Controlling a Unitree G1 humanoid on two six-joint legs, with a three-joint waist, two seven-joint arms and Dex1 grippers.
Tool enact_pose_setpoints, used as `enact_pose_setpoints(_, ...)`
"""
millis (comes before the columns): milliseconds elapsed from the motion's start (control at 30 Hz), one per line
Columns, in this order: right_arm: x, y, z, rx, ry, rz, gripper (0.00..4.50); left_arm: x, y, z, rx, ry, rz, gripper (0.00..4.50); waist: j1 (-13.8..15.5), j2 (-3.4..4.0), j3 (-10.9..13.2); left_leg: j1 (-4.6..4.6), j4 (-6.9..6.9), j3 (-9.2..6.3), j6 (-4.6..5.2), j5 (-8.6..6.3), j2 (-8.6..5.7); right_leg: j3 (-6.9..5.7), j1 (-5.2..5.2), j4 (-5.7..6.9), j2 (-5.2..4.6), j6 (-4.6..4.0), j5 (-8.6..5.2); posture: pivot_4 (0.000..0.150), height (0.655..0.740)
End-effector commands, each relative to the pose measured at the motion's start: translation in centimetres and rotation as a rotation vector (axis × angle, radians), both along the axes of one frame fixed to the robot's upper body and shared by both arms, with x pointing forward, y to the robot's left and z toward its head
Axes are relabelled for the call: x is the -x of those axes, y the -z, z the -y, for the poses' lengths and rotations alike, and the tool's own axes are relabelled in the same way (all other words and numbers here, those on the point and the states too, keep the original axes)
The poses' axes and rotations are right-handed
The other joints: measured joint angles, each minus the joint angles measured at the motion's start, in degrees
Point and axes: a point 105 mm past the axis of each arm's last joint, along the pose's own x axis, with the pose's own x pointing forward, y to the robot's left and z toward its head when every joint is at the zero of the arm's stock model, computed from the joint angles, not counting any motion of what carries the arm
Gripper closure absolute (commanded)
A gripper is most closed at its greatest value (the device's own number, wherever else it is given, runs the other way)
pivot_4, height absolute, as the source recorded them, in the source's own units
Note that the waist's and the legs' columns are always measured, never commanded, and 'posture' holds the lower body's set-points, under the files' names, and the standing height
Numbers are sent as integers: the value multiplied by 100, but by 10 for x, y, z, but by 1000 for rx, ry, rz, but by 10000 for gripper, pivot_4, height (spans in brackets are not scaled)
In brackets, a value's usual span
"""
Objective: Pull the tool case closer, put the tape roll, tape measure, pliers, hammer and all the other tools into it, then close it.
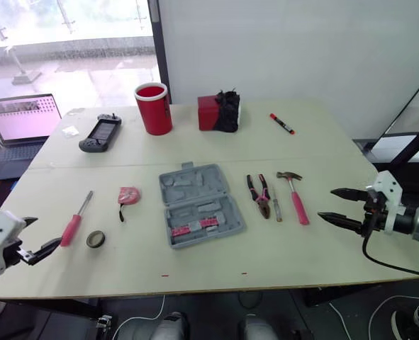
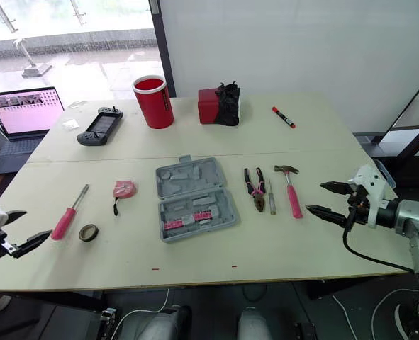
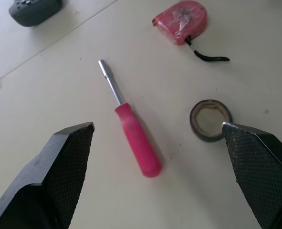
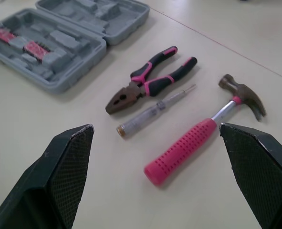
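Observation:
The grey tool case [image 1: 198, 205] lies open at the table's middle, with pink bits in its front half. To its right lie pink-and-black pliers [image 1: 260, 195], a thin clear-handled screwdriver [image 4: 155, 109] and a pink-handled hammer [image 1: 294, 196]. On the case's left are a pink tape measure [image 1: 128, 195], a dark tape roll [image 1: 96, 239] and a pink-handled screwdriver [image 1: 76, 219]. My left gripper [image 1: 42, 235] hovers open near the front left edge, just short of the screwdriver and the roll. My right gripper [image 1: 327, 204] is open too, right of the hammer, and holds nothing.
Along the table's far side stand a red cup [image 1: 154, 108], a red box with a black bundle [image 1: 218, 112], a game controller [image 1: 100, 132] and a red marker [image 1: 282, 123]. A laptop [image 1: 21, 120] sits beyond the left edge.

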Motion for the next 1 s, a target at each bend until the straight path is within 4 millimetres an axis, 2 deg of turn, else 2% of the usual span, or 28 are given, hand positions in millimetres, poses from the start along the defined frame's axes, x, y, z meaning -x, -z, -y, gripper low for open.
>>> enact_pose_setpoints(33,-8,-11,-28,2,-64,42,0,-10,-10,19,-5,32,46,97,7,0,0,0,0,0,0,0,0,0,0,-1,0,0,0,1500,7400)
enact_pose_setpoints(133,-18,-6,-47,47,-96,63,0,-20,-8,38,29,48,76,97,21,0,0,-2,0,-1,0,0,-2,-1,0,-2,-1,1,0,1500,7400)
enact_pose_setpoints(267,-56,0,-72,222,-36,199,0,-32,12,65,88,48,79,97,-15,0,1,-4,2,2,-1,1,-3,2,-6,2,0,2,2,1500,7400)
enact_pose_setpoints(300,-61,1,-80,224,-49,201,0,-35,16,70,96,43,80,2539,-11,0,1,-3,2,5,-3,2,-5,4,-10,6,0,2,3,1500,7400)
enact_pose_setpoints(333,-65,2,-87,215,-62,195,0,-38,20,74,98,40,81,5470,-9,-1,1,-5,1,2,-4,4,-5,2,-13,11,4,2,3,1500,7400)
enact_pose_setpoints(433,-77,8,-106,198,-107,169,8906,-49,29,88,132,4,97,18879,4,-1,1,-7,0,-4,-5,4,-5,-1,-16,16,10,0,10,1500,7400)
enact_pose_setpoints(600,-105,24,-117,353,-108,220,35095,-63,43,102,114,-7,102,44976,5,-2,1,-8,2,-4,-9,7,-21,-1,-16,15,10,3,17,1500,7400)
enact_pose_setpoints(667,-112,32,-123,414,-118,225,44339,-71,48,107,118,-8,100,45000,-3,-2,1,-8,1,-5,-9,8,-22,-1,-18,17,10,3,17,1500,7400)
enact_pose_setpoints(733,-116,41,-128,473,-139,220,44339,-79,54,115,107,7,93,45000,-10,-2,1,-8,0,-6,-13,10,-24,-1,-22,20,11,3,17,1500,7400)
enact_pose_setpoints(867,-125,44,-141,495,-138,223,44339,-91,64,129,91,57,69,45000,-70,-2,1,-8,-1,-7,-19,14,-24,-1,-24,26,14,2,18,1500,7400)
enact_pose_setpoints(1000,-126,50,-164,509,-190,220,44339,-108,69,147,81,117,50,45000,-151,-2,1,-9,-1,-16,-33,24,-26,-1,-29,41,16,2,18,1500,7400)
